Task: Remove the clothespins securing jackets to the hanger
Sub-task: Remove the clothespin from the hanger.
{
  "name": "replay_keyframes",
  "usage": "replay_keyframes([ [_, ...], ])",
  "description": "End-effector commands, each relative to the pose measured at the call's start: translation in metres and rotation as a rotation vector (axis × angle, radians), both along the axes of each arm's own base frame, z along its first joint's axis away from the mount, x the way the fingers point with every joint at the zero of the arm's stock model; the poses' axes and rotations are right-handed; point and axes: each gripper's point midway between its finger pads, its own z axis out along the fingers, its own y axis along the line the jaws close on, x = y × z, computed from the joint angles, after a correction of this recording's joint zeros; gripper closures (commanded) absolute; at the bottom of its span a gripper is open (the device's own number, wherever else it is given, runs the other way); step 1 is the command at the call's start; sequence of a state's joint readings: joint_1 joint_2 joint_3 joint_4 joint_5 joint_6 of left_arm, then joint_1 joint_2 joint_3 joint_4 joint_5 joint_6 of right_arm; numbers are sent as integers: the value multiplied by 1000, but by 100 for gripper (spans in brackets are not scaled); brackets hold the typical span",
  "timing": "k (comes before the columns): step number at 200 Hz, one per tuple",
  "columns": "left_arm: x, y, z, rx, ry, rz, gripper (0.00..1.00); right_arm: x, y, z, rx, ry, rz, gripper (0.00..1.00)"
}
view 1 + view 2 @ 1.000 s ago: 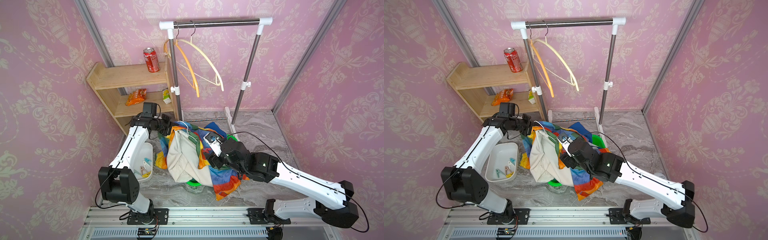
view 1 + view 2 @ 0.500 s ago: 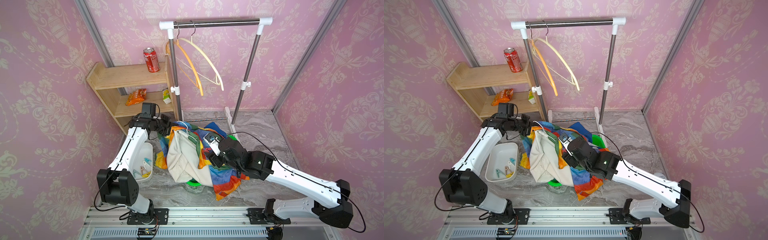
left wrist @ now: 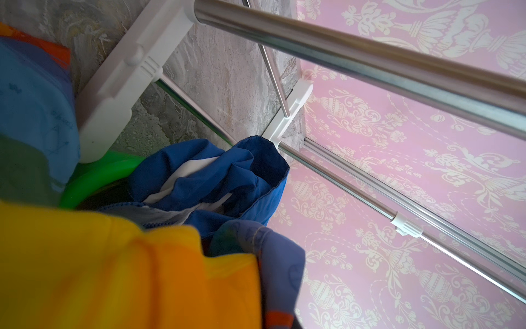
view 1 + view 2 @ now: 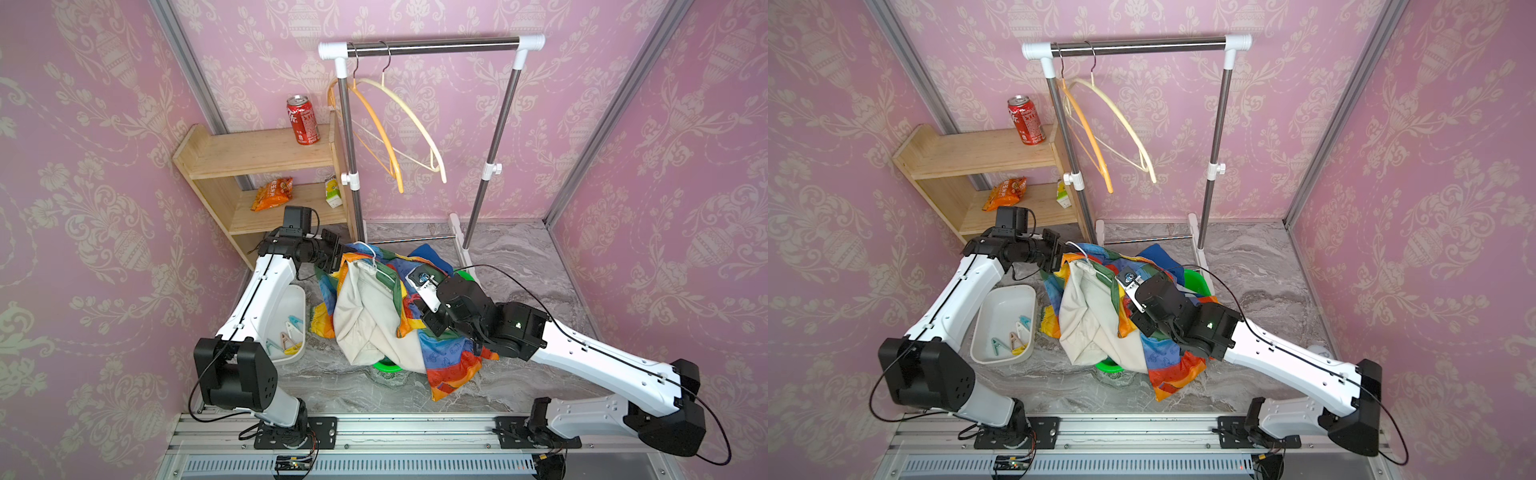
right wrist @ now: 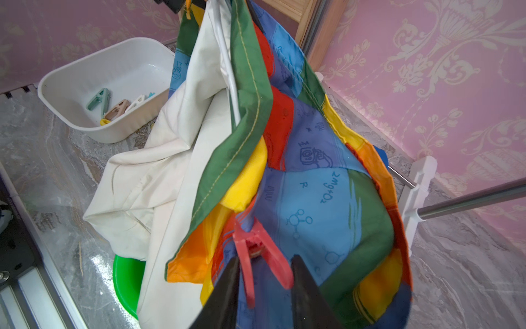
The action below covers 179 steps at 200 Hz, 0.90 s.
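Note:
My left gripper (image 4: 332, 259) holds the rainbow jacket (image 4: 440, 353) up by its top edge, next to a white hanger (image 4: 374, 266). Its jaws are hidden behind yellow-orange cloth (image 3: 113, 270) in the left wrist view. The jacket's cream lining (image 4: 365, 316) hangs open towards the front. A red clothespin (image 5: 256, 250) is clipped on the rainbow jacket (image 5: 313, 185). My right gripper (image 5: 266, 257) is closing on the clothespin's two spread handles, one black finger on each side. A blue jacket (image 3: 213, 173) lies crumpled behind, over a green basin (image 3: 96, 176).
A white tray (image 4: 297, 299) at the left holds several loose clothespins (image 4: 286, 336). The clothes rack (image 4: 432, 43) behind carries an orange hanger (image 4: 382, 133) and a cream hanger (image 4: 419, 124). A wooden shelf (image 4: 257, 153) with a red can (image 4: 302, 120) stands back left.
My right gripper has pushed slightly further into the jacket and its jaws have narrowed onto the red clothespin's handles. The left arm and the held jacket have stayed put.

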<state>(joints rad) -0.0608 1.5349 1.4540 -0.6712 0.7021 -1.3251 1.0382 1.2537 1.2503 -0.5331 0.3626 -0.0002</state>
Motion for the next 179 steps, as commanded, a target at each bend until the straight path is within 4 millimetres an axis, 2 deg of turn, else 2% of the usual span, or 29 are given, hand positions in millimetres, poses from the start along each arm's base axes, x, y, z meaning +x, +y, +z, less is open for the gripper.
replay_keyframes([
  [1, -4, 3, 12, -13, -34, 0, 100, 3, 2, 6, 16, -10, -1, 75],
  [22, -4, 3, 12, -14, -37, 1, 100, 3, 0, 8, 14, -13, -7, 91],
  [64, -2, 4, 8, -21, -31, 11, 100, 4, -5, 19, 24, -38, -23, 99],
  [87, 0, 8, 5, -12, -29, 18, 100, 4, -8, 27, 33, -52, -29, 100],
  [130, 2, 16, -3, 2, -10, 28, 100, 3, -27, 67, 55, -135, -53, 100],
  [179, 9, 28, -9, 15, 0, 57, 100, -17, -39, 106, 112, -136, 2, 100],
])
